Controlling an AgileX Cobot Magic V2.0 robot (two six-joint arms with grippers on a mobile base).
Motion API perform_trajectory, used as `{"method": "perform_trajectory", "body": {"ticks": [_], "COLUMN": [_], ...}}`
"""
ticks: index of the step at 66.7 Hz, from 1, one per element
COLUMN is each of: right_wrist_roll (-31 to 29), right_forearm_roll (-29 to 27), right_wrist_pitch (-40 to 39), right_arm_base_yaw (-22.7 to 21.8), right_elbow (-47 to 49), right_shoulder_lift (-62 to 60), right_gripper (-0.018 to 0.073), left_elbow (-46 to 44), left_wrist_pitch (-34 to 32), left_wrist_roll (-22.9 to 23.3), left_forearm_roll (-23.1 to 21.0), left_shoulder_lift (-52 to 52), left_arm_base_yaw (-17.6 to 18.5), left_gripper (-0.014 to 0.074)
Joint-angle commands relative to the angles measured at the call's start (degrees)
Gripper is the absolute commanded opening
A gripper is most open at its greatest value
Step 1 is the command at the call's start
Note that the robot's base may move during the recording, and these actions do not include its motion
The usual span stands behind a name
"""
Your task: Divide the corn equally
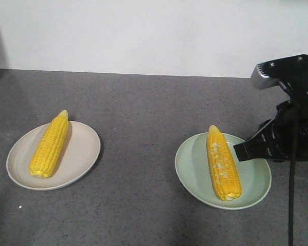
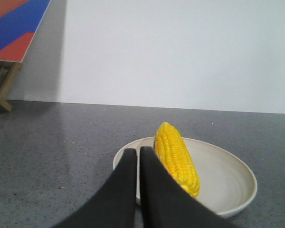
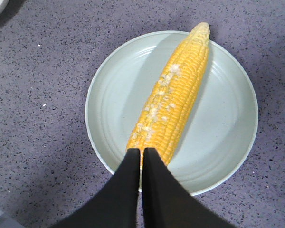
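Two cobs were on the desk, and each lay on its own plate. One cob (image 1: 50,144) rested on the beige plate (image 1: 84,154) toward the left edge of the desk, tip pointing to the far edge. The other cob (image 1: 223,163), the one with paler kernel patches, lay lengthwise on the green plate (image 1: 190,171) toward the right edge, tip also pointing away.

My left gripper (image 2: 138,153) had its fingers pressed together with nothing between them; it hung just short of the beige plate's near rim, with the cob lying beyond it on the plate. My right gripper (image 3: 142,152) was likewise closed and empty, its tips over the blunt end of the patchy cob, though I could not tell whether they touched it. In the front view my right arm (image 1: 285,133) stood beside the green plate at the right edge.

I judged the sharing done: one cob per plate, no loose cob visible elsewhere on the desk. What was left, as I saw it, was only to pull both arms clear.
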State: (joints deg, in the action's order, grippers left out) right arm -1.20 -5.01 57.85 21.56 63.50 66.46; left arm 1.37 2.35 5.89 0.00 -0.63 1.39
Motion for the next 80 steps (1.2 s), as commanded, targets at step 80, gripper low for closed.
{"method": "perform_trajectory", "body": {"ticks": [80], "right_wrist_roll": [-0.36], "right_forearm_roll": [0.16], "right_wrist_pitch": [-2.31], "right_arm_base_yaw": [-0.01], "right_elbow": [1.44], "right_shoulder_lift": [-1.23], "right_gripper": [-0.001], "left_elbow": [0.69], "left_wrist_pitch": [-3.92], "left_wrist_roll": [0.73], "left_forearm_roll": [0.97], "left_shoulder_lift": [-0.9], "left_arm_base_yaw": [0.07], "left_gripper": [-0.0007]}}
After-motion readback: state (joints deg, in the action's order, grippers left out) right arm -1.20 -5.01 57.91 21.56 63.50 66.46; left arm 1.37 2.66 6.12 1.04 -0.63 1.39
